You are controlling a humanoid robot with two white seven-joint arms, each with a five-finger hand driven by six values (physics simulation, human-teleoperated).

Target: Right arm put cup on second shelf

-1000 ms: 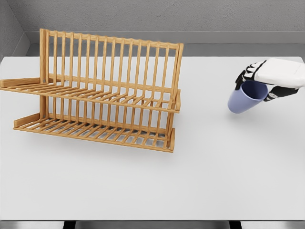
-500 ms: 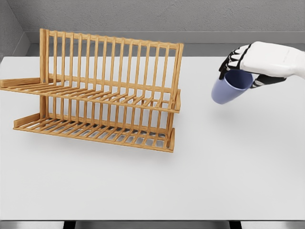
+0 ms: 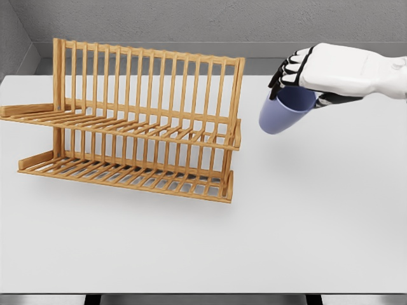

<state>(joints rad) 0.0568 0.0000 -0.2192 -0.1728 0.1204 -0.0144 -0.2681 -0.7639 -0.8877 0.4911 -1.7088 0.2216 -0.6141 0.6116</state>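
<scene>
The wide white bench (image 3: 305,229) carried a two-tier slatted wooden dish rack (image 3: 137,127), its long axis running left to right with both shelves open toward the viewer. The upper shelf (image 3: 146,130) lay left of and slightly below the load. The right hand (image 3: 305,73) came in from the right edge, fingers (image 3: 287,68) curled over the rim of a smooth periwinkle-blue plastic cup (image 3: 283,109). The cup hung tilted in the air, base pointing down-left, just beside the rack's right end post (clear of it, as far as I could judge). No left arm showed. No brand, label or writing was readable anywhere.
</scene>
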